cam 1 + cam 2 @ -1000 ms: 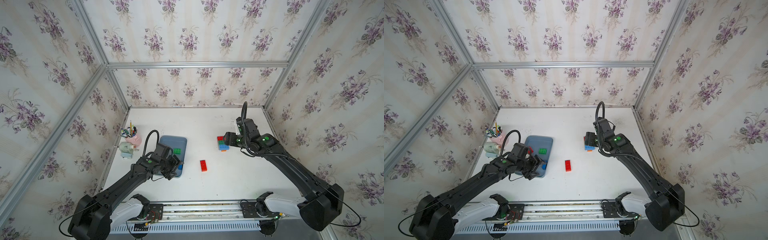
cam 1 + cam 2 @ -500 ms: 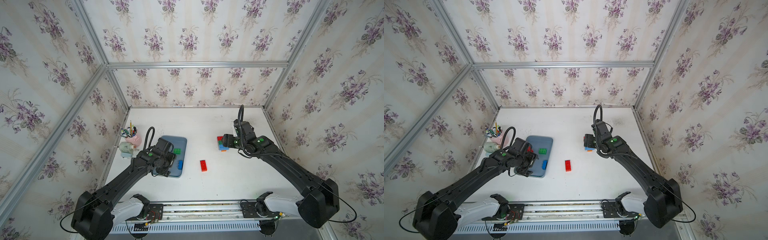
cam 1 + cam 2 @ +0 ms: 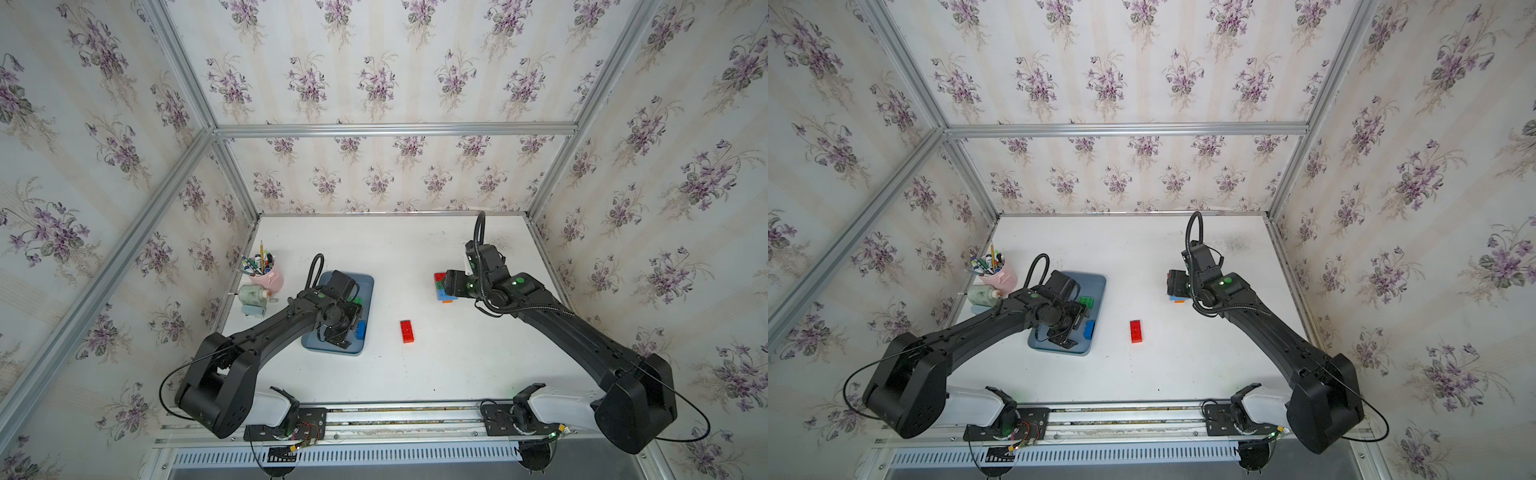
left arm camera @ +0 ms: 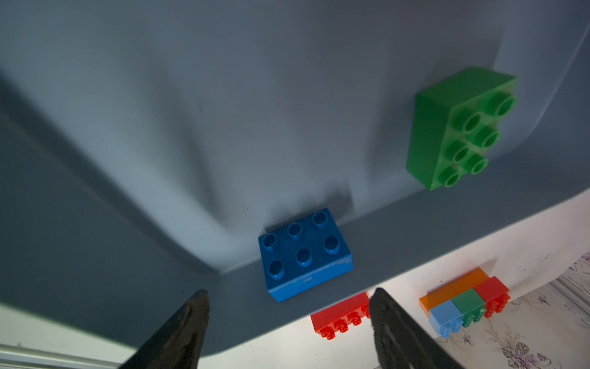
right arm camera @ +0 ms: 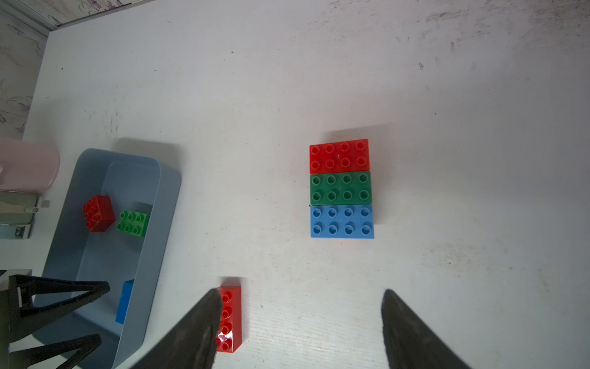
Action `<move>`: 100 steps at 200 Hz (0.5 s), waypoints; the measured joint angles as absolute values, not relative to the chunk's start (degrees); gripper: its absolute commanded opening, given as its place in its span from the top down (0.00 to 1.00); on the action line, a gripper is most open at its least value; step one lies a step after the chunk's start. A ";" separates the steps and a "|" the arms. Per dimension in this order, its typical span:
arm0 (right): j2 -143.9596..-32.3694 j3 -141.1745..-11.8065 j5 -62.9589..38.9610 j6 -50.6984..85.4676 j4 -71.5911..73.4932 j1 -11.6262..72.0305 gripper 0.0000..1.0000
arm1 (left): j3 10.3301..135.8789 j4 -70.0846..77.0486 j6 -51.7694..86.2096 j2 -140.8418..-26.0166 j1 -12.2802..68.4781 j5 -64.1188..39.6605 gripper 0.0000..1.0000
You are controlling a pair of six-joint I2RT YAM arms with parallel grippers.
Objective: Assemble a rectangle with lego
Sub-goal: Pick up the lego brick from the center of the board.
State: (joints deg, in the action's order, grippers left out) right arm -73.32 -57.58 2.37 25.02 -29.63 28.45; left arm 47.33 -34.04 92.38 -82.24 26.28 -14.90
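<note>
The left pincer hangs over the grey-blue tray. Its two fingers are spread wide and nothing is between them. Three bricks lie in the tray. A blue brick sits right by the tray's wall, just ahead of the fingers. A green brick is farther along, and a small red brick is beside the green one.

The right pincer is spread wide too and holds nothing. It hangs above the white desk, close to the built block. That block has a red, a green and a light blue brick side by side, touching, bumps up, with orange bricks under them. A long red brick lies alone on the desk between the tray and the block, apart from both.

A pink cup full of pens stands near the tray. A small label on the grey thing next to the cup is too blurry to read.
</note>
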 measured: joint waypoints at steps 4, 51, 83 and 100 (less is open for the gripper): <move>-73.32 -57.45 2.39 24.99 -29.63 28.45 0.21 | 47.40 -33.78 92.38 -82.81 26.28 -15.07 0.20; -73.73 -57.08 2.52 24.91 -29.58 28.45 0.21 | 47.66 -31.20 92.31 -86.56 26.28 -16.01 0.20; -74.04 -57.06 2.52 24.88 -29.61 28.45 0.21 | 47.66 -29.08 91.94 -88.95 26.28 -17.28 0.27; -74.04 -56.86 2.52 24.86 -29.61 28.45 0.21 | 47.66 -28.32 91.92 -90.04 26.28 -17.98 0.30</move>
